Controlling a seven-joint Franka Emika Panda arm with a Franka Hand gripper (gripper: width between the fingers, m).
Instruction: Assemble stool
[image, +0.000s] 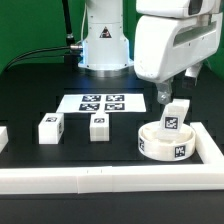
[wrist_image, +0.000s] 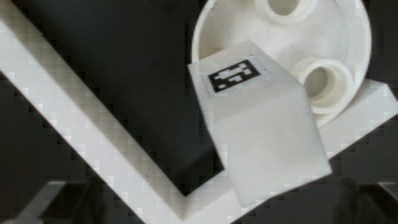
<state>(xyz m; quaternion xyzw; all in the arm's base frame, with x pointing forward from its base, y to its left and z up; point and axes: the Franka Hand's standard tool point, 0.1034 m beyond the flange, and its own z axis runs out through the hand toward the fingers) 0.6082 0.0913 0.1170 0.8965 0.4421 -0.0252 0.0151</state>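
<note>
The stool seat lies flat near the table's front corner at the exterior view's right. It sits just inside the angle formed by the white border rails. One leg block stands on the seat, slightly tilted; whether its foot sits in a seat hole is unclear. A second leg block and a third leg block stand apart on the table, just in front of the marker board. The gripper hangs just above the standing leg block, jaws spread wide, grasping nothing.
</note>
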